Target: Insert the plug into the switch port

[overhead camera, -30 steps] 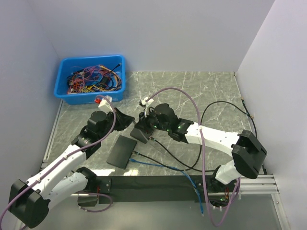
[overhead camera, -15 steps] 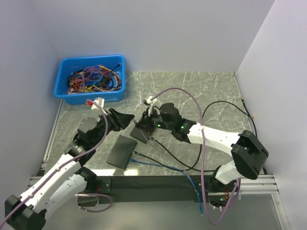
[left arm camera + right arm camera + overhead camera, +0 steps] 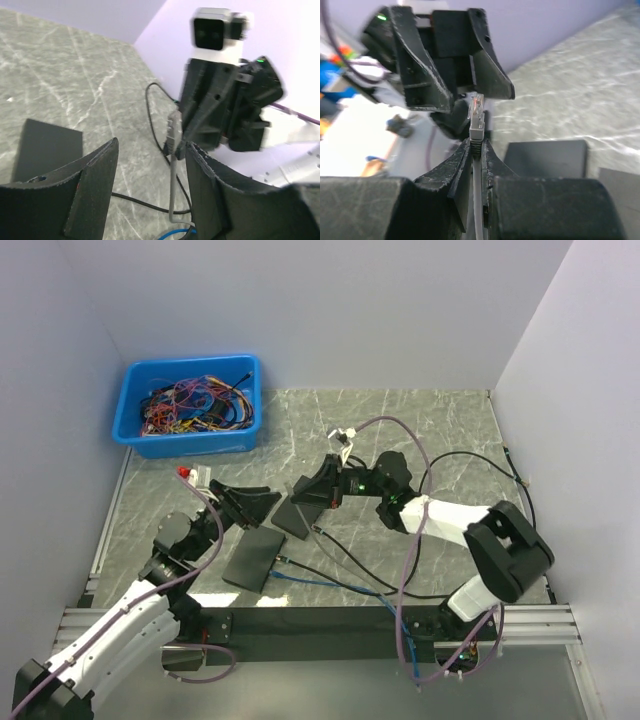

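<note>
While the plug [image 3: 476, 116] is held off the table by the right gripper [image 3: 475, 146], you should log the following.

- Right gripper: clamped on the plug's grey boot, with the latch end pointing up.
- Left gripper [image 3: 150, 195]: its jaws are spread and it holds nothing. It faces the plug at close range. Hazard: the two grippers could collide head-on if either one advances.
- Small black switch box [image 3: 292, 514]: it lies on the marble table [image 3: 450, 420] between the two grippers, well below the plug. No port shows in any view, so you cannot tell which face carries it. Hazard: the plug could be driven at a blank wall and shove the box, which nothing is holding.
- Flat black box [image 3: 254, 558]: it sits nearer than the switch box and to its left. Hazard: you could take it for the target.
- Grey cable [image 3: 172, 190]: it hangs slack below the plug. Hazard: the grip is low on the boot, so the plug may pivot under load and jam askew, or the cable may snag a finger.
</note>
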